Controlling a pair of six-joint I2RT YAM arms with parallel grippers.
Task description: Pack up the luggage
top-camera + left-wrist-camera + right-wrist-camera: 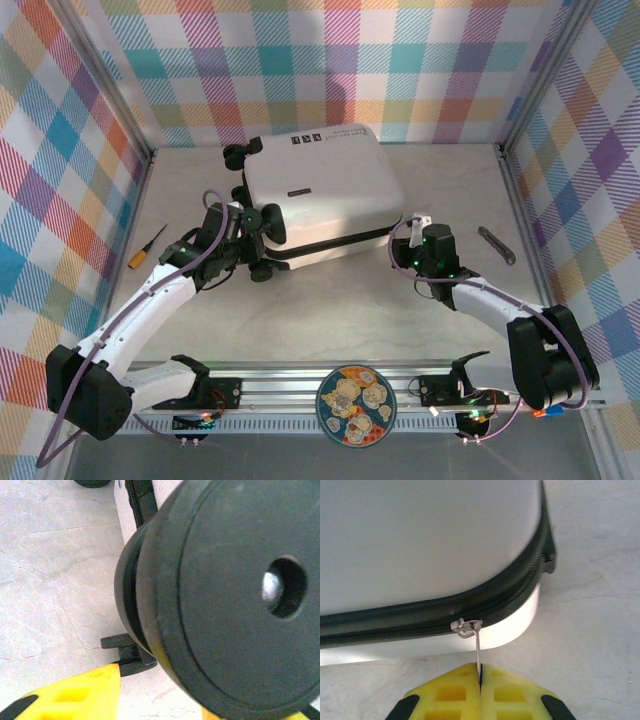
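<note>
My white luggage (pixel 320 195) lies flat, lid down, near the back of the surface (pixel 330 320). Its black marks are too small to read. My right claw (pixel 480 680) is pressed together, pinching the zip pull (pixel 477 652) at the near right corner. My left claw (pixel 252 240) sits at a wheel (pixel 230 595), and I cannot tell if it grips. There is bare room in front.
</note>
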